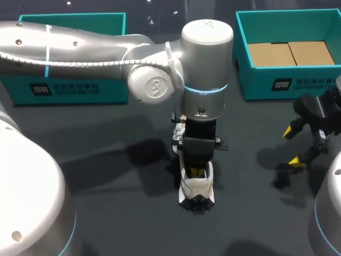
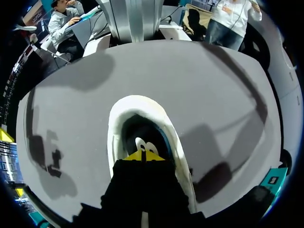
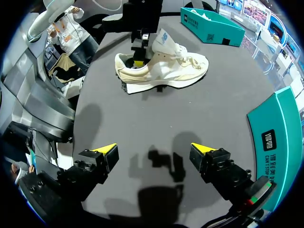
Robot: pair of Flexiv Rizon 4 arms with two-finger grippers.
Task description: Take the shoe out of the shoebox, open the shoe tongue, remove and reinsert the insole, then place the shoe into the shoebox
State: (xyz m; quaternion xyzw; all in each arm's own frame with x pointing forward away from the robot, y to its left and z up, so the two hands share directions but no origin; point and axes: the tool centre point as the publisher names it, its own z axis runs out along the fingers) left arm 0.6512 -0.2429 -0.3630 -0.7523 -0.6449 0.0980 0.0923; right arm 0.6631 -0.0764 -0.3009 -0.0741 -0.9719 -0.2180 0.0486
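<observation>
1. Sneaker [image 2: 115,130] stands on its sole on the table [image 2: 213,95], outside the teal shoeboxes [image 1: 266,85]. The left gripper [image 2: 142,156] is down inside its opening, with the yellow tips pressed together.
2. Whether the tips pinch the insole [image 2: 137,134], I cannot tell.
3. The long axis runs from the heel, just ahead of these fingers, to the toe, back under the wrist. I judge a pull should go upward.
4. The right gripper [image 3: 153,149] hangs wide open, well apart, with the sneaker's side ahead of it. The left arm is the nearer one.
</observation>
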